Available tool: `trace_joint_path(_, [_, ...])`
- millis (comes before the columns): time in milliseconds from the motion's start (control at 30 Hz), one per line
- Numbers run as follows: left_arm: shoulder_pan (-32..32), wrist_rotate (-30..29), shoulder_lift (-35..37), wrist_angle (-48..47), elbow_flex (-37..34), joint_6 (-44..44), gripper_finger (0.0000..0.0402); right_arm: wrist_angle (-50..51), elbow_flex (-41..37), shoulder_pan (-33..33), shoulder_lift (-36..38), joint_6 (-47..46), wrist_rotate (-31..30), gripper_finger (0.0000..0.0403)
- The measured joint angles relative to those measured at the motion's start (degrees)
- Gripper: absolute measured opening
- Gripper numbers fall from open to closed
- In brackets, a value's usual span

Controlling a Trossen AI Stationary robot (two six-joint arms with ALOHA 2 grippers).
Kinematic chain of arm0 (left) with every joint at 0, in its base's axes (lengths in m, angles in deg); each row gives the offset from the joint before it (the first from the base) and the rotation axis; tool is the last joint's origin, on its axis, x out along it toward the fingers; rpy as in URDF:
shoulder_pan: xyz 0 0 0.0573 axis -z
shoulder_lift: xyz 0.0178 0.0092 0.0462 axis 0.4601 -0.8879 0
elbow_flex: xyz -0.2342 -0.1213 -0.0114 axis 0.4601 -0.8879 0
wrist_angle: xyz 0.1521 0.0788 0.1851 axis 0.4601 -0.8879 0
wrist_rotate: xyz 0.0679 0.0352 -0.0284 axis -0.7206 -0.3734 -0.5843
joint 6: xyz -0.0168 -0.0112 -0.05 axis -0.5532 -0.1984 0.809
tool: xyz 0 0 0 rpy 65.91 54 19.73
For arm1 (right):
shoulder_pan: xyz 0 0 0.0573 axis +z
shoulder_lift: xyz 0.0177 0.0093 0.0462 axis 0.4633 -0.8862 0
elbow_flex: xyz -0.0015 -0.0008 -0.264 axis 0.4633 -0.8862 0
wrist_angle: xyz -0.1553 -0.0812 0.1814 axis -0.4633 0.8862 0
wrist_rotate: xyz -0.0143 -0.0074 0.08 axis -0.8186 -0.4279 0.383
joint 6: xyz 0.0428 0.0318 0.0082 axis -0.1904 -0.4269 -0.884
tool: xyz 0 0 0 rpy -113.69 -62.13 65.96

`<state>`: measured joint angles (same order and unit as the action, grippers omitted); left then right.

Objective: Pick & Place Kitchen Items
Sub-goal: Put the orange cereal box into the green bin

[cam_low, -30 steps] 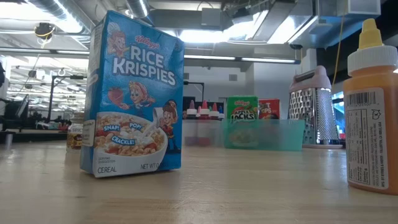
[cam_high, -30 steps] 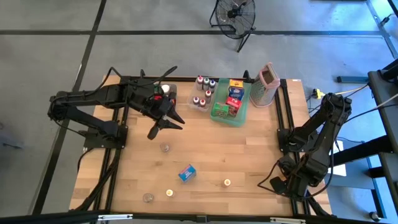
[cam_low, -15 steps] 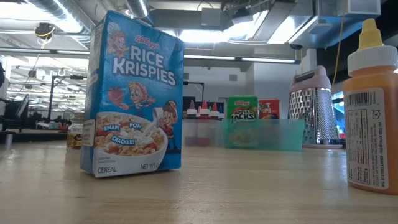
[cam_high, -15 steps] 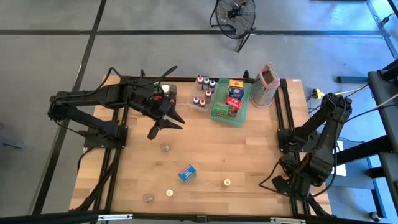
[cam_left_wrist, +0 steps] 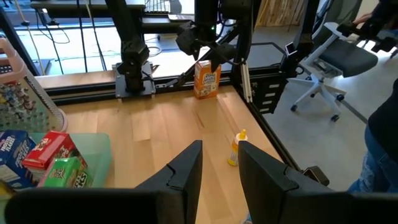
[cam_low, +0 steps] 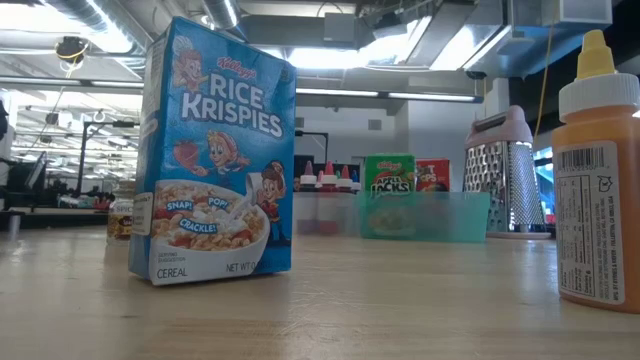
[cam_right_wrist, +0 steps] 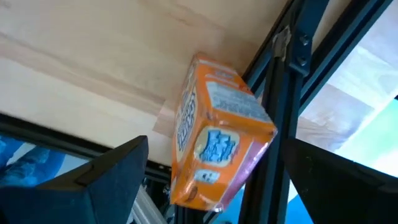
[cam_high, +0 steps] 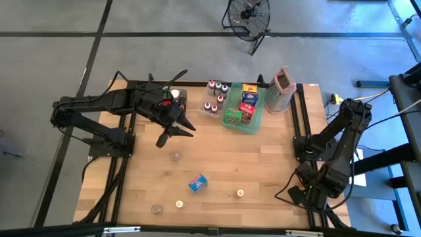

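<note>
From above, the left gripper [cam_high: 174,130] hangs upper left over the wooden table [cam_high: 276,158], its gap narrow and empty; to grab the little jar [cam_high: 174,156] just below, it should open wider, tilt to point down and move toward the front of the table as it lowers. Down low, a Rice Krispies box [cam_low: 215,150] stands before a big workshop. By the right wrist, the right gripper [cam_right_wrist: 219,146] is wide open with an orange box [cam_right_wrist: 217,124] between its fingers.

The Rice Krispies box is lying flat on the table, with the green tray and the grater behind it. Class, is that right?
Not quite. The Rice Krispies box stands upright on the table, not flat; the low view shows it. The rest holds: the green tray and the grater are behind it.
</note>
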<state>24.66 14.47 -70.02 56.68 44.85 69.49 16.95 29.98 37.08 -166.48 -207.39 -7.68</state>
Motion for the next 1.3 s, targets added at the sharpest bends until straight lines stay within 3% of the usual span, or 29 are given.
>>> trace_joint_path(167, [0.0, 0.0, 0.0, 0.0, 0.0, 0.4, 0.0097, 0.1, -1.9, 0.0, 0.0, -1.0, 0.0, 0.0371])
trace_joint_path(433, [0.0, 0.0, 0.0, 0.0, 0.0, 1.4, 0.0097, -8.1, -6.4, 0.0, 0.0, -1.4, 0.0, 0.0371])
trace_joint_path(767, [0.0, 0.1, 0.0, 0.0, 0.0, 2.8, 0.0097, -8.7, -7.0, 0.0, 0.0, -1.2, 0.0, 0.0356])
trace_joint_path(1033, [1.6, 0.2, 0.0, 0.0, 0.0, 3.0, 0.0097, -8.7, -7.0, 0.0, 0.0, -1.0, 0.5, 0.0285])
trace_joint_path(1300, [3.1, 0.2, 0.0, -0.1, 0.0, 2.5, 0.0097, -8.9, -7.1, 0.0, 0.0, -0.7, 3.0, 0.0176])
